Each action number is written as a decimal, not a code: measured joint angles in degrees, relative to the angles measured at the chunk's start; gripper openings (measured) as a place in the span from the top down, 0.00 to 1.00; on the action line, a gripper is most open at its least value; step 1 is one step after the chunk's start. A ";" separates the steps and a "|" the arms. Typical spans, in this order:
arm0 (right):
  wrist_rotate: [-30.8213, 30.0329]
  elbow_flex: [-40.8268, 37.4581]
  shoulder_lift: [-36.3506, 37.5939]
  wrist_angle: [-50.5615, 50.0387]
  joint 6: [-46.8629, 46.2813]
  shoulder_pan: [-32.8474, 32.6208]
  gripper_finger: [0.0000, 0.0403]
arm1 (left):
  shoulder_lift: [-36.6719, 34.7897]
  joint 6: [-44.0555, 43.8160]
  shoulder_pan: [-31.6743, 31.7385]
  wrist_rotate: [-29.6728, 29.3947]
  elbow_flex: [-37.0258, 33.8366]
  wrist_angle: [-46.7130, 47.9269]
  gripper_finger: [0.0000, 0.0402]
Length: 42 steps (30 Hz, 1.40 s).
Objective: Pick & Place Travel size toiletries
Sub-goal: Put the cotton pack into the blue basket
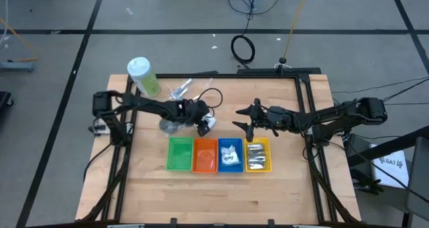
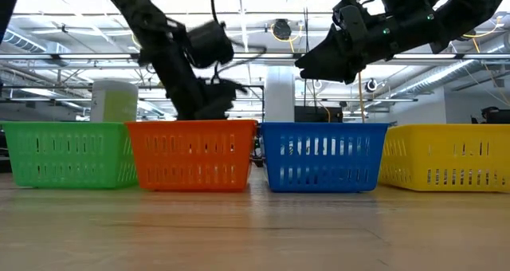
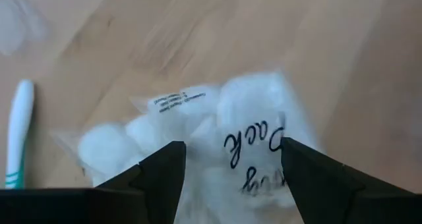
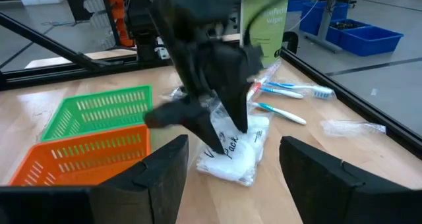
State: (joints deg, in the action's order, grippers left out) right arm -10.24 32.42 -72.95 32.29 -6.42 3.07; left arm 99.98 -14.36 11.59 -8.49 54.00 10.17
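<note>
A white packet [image 3: 217, 125] of cotton balls with black lettering lies flat on the wood behind the orange bin [image 1: 205, 155]. My left gripper [image 3: 231, 148] is open right over it, one finger on each side, pointing steeply down. From the right wrist view the packet [image 4: 232, 155] shows under those fingers [image 4: 231, 112]. Thin toothbrush sticks [image 4: 283, 89] lie farther back, and one [image 3: 18, 132] lies beside the packet. A dark clear pouch [image 1: 171, 126] rests left of the gripper. My right gripper [image 1: 242, 118] hangs open above the table, behind the blue bin [image 1: 230, 155]. My left gripper stands open over the middle of the white packet [image 3: 198, 128], coming from above and slanting from the table's left. I cannot tell whether its fingertips touch the packet, which lies flat on the table.
Green [image 1: 179, 154], orange, blue and yellow [image 1: 259, 155] bins stand in a row near the table's middle; the blue one has white packets, the yellow one silver tubes. A large pale-green bottle [image 1: 143, 76] stands at the far left. A clear wrapper [image 4: 346, 126] lies near the far edge.
</note>
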 joint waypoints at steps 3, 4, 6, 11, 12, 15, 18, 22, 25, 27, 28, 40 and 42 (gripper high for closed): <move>0.00 0.00 0.00 0.00 0.02 0.00 0.44 | 1.85 0.53 0.60 -0.02 0.03 -0.54 0.38; 0.00 0.00 0.00 0.00 0.01 0.00 0.44 | 2.17 0.57 0.69 -0.03 0.09 -0.63 0.38; 0.00 0.00 0.00 0.00 0.02 0.00 0.44 | 2.43 0.62 0.73 -0.02 0.11 -0.70 0.40; 0.00 0.00 0.00 0.00 0.25 0.00 0.44 | 1.40 0.69 0.77 -0.05 0.05 -0.66 0.54; 0.00 0.00 0.00 -0.02 0.42 0.00 0.45 | 1.05 0.69 0.77 -0.06 0.01 -0.70 0.58; 0.00 0.00 0.00 -0.22 1.08 0.00 0.45 | -0.70 0.69 0.77 -0.09 -0.01 -0.90 0.74; -0.04 0.00 0.00 -0.50 1.09 0.00 0.45 | -3.08 1.74 0.77 -0.51 -0.02 -1.33 0.92; -0.06 0.02 0.00 -0.44 0.92 0.22 0.46 | -6.77 6.20 0.06 -1.32 -0.02 -2.88 0.97; -0.04 0.02 0.00 -0.44 -2.63 0.98 0.45 | -9.05 14.61 -2.34 -1.44 -0.02 -5.78 0.99; -0.03 0.02 -0.02 -0.44 -4.58 1.49 0.43 | -9.99 20.44 -4.39 -1.42 -0.02 -8.30 0.99; -0.04 0.02 -0.02 -0.44 -5.07 1.65 0.42 | -10.15 22.89 -5.39 -1.59 -0.02 -9.63 0.99; 6.95 0.07 -3.61 6.56 -6.41 1.73 0.35 | -10.36 31.61 -11.29 -4.66 -0.02 -20.32 0.99; 7.54 0.11 -5.69 9.26 -6.40 1.82 0.35 | -10.36 32.02 -11.80 -4.62 -0.02 -21.54 1.00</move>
State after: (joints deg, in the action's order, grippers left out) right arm -2.70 32.53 -78.64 41.56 -12.82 4.89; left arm 89.62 17.66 -0.21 -13.12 53.98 -11.37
